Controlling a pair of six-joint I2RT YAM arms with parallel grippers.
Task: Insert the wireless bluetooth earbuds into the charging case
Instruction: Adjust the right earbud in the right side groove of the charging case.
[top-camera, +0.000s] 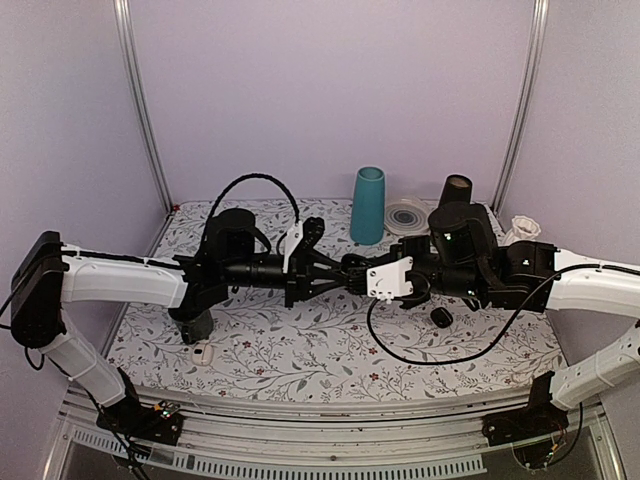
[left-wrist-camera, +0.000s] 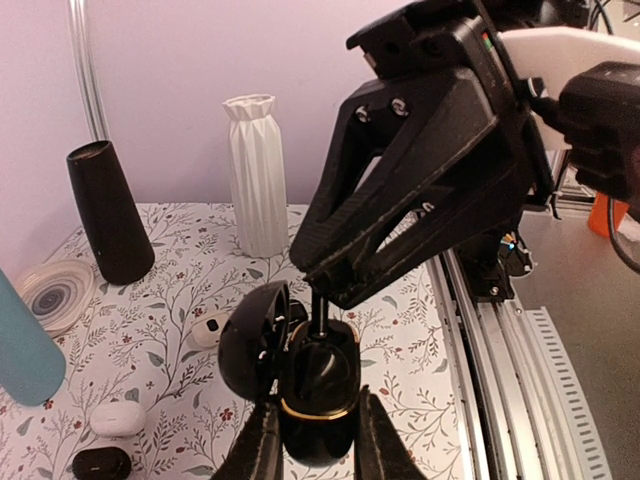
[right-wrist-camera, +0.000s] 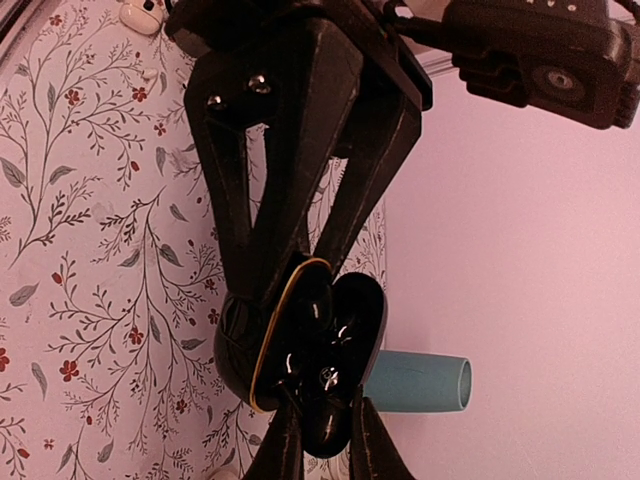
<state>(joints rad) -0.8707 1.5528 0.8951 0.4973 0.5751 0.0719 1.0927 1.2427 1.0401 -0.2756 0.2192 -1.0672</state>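
Left wrist view, bottom centre: the left fingers clamp the open charging case; the right fingers, pinched on an earbud, meet its opening from above.

readable text: none | labels, brands, numbers, signs: none legible in any view

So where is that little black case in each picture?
Top external: the case is dead centre, in mid-air.
Left wrist: the case is at bottom centre, lid open.
Right wrist: the case is at lower centre, lid open.
Shared landmark: the teal cup.
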